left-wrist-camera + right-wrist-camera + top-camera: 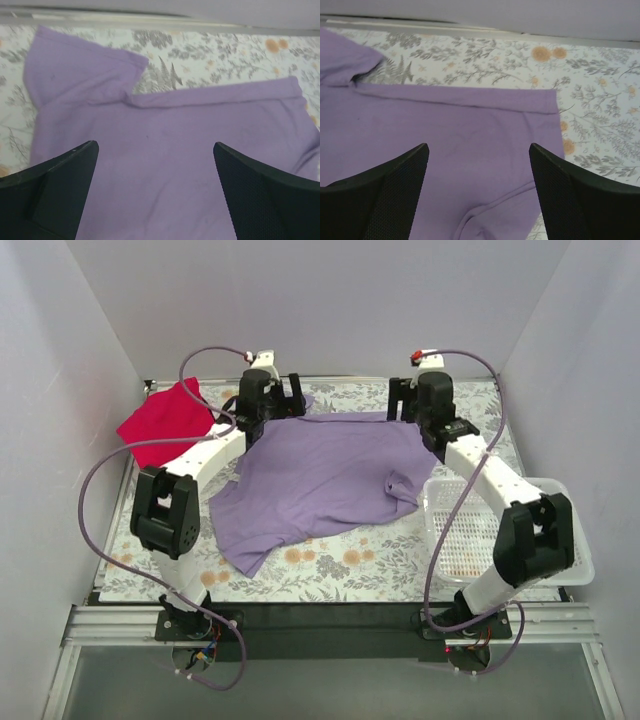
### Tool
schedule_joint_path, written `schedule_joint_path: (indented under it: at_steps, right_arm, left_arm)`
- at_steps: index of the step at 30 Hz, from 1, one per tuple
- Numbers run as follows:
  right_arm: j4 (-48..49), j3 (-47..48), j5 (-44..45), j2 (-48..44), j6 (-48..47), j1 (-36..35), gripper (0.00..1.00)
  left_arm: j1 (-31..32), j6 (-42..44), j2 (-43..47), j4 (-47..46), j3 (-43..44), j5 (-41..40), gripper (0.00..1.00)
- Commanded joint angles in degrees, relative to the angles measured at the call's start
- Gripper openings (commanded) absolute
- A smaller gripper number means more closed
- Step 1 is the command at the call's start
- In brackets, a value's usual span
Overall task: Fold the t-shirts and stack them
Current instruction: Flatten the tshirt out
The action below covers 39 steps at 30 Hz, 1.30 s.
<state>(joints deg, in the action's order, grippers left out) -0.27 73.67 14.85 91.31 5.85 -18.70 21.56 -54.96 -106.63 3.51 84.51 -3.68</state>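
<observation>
Red t-shirt (165, 425) overhead only; lavender t-shirt (175, 160) fills wrist views.

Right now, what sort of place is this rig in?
Probably a lab test booth, not a home: plain white walls close in a floral-covered table, with a bare metal frame along its near edge.

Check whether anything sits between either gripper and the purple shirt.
Nothing visible does. The left gripper and right gripper hang open over the purple shirt near its far edge, with only its cloth showing between their fingers. The red shirt lies at the far left and the basket at the right, both clear of the grippers.
</observation>
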Motion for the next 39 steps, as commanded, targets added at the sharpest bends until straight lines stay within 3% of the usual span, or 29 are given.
schedule_joint_path:
  at_steps: [1,8,16,27,39]
  right_arm:
    - [1.15,-5.10,1.14,-3.85,0.22,-3.53,0.74]
    - [0.71,-15.12,6.24,-12.28,1.88,-12.40,0.74]
    - [-2.80,-23.48,9.32,-16.86,4.78,-16.19,0.73]
    - [-5.18,-26.65,11.34,-19.41,5.93,-17.25,0.72]
    - [-5.53,-24.19,9.15,-13.88,5.14,-17.34,0.68]
  left_arm:
    - [0.50,-6.20,3.09,-3.84,-11.10,6.49,0.92]
    - [1.55,-7.44,3.97,-7.11,-18.50,6.14,0.92]
    - [1.47,-7.44,0.11,-7.38,-19.65,4.83,0.92]
    - [-0.03,-9.38,-5.69,-5.88,-19.12,1.66,0.92]
    - [-7.23,-10.08,-3.67,-6.06,-21.40,1.13,0.92]
